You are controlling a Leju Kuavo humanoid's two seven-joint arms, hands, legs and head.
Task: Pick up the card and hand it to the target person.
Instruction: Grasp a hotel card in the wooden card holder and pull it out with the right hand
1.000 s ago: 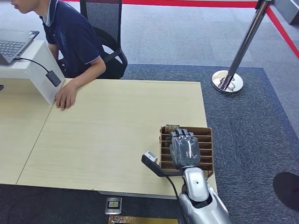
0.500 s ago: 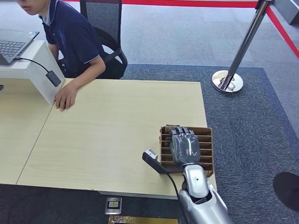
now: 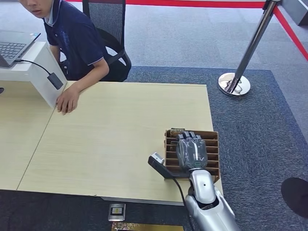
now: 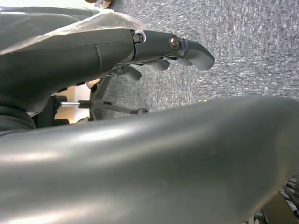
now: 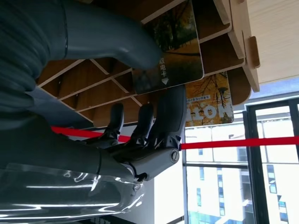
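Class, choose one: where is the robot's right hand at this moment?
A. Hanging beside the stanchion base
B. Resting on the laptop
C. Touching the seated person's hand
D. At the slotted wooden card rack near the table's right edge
D: the right hand is over the wooden rack, thumb and fingers either side of a card.

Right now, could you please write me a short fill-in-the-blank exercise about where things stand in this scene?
1. The right hand reaches into the wooden ____ on the table.
2. In the right wrist view, its thumb presses on a ____ standing in a slot.
3. The person sits on a ____ chair.
4. The barrier tape on the post is ____.

Missing words: rack; card; black; red
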